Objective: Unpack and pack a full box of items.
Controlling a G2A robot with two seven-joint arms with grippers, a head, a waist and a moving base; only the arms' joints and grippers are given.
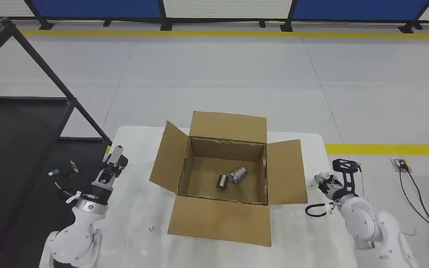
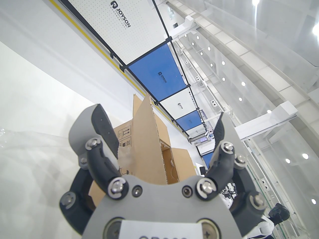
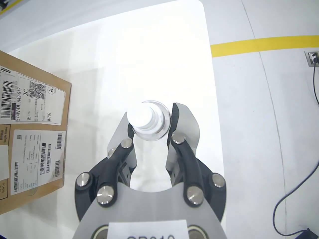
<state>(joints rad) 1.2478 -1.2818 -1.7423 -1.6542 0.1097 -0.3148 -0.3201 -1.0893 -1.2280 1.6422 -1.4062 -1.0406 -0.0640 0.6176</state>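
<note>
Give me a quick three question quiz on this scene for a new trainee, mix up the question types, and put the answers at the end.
1. True or false: the left gripper has its jaws shut on something.
2. What sits between the jaws of the right gripper? A: a clear bottle with a white cap. B: a roll of tape. C: nothing.
3. How many items lie in the open box?

Key: 1 false, the jaws are open and empty. 2 A. 3 two.
</note>
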